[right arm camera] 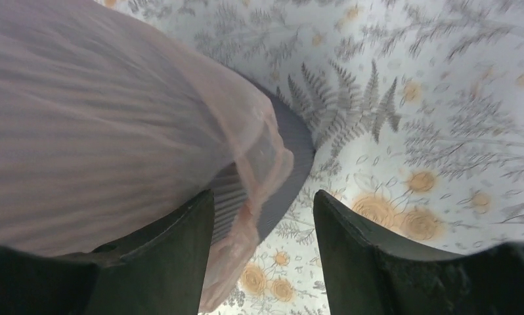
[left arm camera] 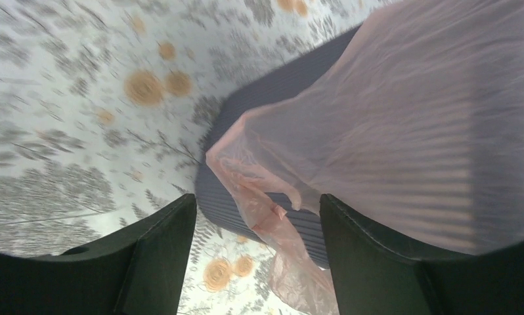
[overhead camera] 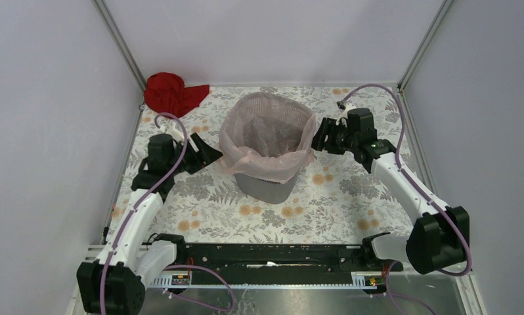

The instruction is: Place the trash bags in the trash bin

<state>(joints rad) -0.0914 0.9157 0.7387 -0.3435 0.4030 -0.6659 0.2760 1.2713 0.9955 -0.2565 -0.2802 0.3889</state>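
The dark grey mesh trash bin point(overhead camera: 267, 187) stands upright mid-table. The pale pink trash bag point(overhead camera: 267, 134) lines it, its rim folded over the bin's top and hanging down the outside. My left gripper point(overhead camera: 210, 152) is open just left of the bin, with a loose bag flap point(left arm camera: 279, 223) hanging between its fingers, not gripped. My right gripper point(overhead camera: 320, 134) is open at the bin's right rim. Its fingers are outside the bin, beside the bag's hanging edge point(right arm camera: 259, 190).
A crumpled red cloth point(overhead camera: 173, 93) lies in the far left corner. The floral tablecloth point(overhead camera: 351, 197) covers the table. White walls close in the left, back and right sides.
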